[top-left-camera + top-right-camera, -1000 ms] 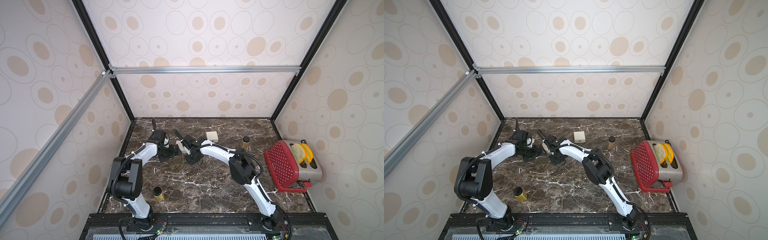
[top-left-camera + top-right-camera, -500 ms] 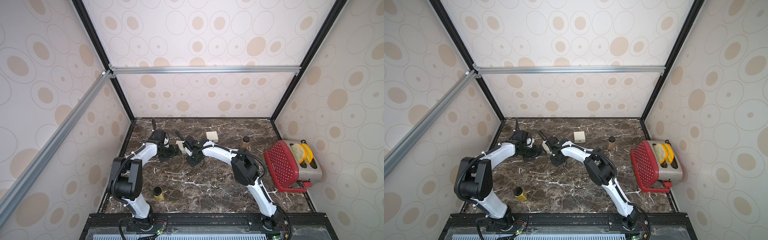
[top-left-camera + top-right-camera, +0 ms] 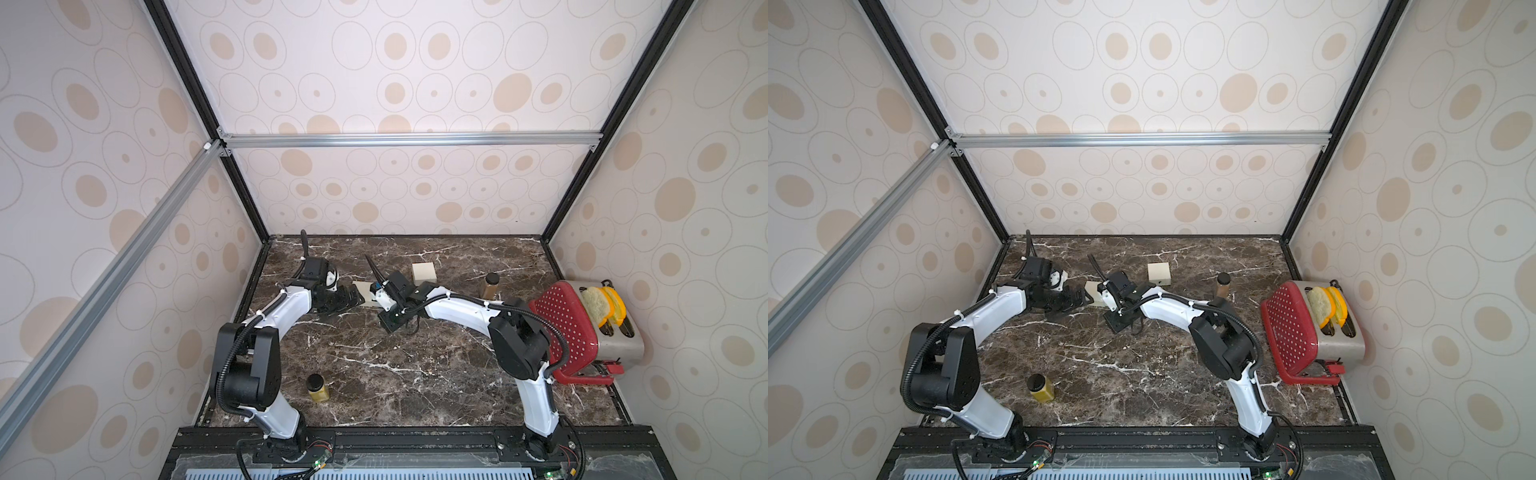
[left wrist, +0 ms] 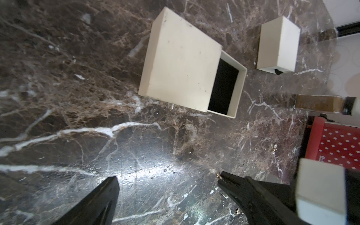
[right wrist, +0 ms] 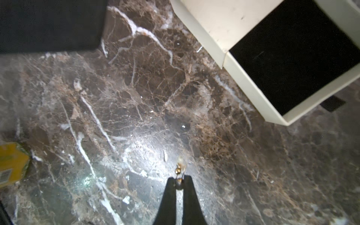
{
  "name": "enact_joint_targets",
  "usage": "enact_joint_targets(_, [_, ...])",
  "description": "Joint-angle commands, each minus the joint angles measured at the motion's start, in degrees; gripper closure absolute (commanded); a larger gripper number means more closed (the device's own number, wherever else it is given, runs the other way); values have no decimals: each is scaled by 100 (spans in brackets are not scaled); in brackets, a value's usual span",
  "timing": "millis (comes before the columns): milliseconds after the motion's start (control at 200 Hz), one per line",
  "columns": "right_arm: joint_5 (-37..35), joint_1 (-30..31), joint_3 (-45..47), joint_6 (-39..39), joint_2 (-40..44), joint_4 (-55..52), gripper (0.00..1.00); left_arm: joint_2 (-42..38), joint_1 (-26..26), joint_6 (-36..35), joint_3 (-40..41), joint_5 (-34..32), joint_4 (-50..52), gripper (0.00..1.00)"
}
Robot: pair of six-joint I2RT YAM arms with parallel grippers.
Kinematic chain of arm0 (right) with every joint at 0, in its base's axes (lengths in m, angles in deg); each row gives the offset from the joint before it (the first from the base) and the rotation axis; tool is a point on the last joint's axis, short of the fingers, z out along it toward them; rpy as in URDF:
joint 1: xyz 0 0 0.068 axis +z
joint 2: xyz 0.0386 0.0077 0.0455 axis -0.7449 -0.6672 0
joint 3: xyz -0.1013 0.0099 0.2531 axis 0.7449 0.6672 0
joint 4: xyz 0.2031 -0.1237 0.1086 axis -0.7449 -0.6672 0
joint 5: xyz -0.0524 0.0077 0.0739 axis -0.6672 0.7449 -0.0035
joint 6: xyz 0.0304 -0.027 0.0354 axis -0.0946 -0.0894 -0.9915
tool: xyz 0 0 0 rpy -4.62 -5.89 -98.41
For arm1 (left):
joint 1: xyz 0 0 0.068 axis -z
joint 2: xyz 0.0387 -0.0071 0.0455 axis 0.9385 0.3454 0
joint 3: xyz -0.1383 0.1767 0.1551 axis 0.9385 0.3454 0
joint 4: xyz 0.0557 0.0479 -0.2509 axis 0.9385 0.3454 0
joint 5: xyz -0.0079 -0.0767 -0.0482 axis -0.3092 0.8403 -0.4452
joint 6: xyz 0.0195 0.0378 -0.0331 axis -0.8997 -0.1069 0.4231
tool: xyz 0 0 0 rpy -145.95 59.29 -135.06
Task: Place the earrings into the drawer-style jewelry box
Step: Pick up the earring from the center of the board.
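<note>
Over the desk (image 5: 136, 97), near the open drawer (image 5: 292, 58) of the jewelry box (image 5: 224, 23), the right claw (image 5: 179, 180) is clamped on one end of the tiny earring (image 5: 180, 168), which looks light, delicate and probably slippery, while the left claw (image 4: 167, 177) stands apart.

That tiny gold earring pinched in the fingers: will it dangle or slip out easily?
The earring looks tiny, so probably very light. Only its end sits between the fingers of the right gripper, so it may swing or slip. Its rounded beads suggest it could roll if dropped on the table.
</note>
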Motion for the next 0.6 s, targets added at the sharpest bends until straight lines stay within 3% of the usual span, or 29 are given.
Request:
enact_joint_targets(0, [474,-131,442,49,339,840,96,-277,3,197,-40,408,-267,1])
enact_joint_targets(270, [650,-326,1577,121,1036,2275,100,-464,131,366,76,1085,-738,1])
enact_joint_targets(596, [805,-394,1908,512,1408,2518,100,-482,312,816,397,1985,-1652,2])
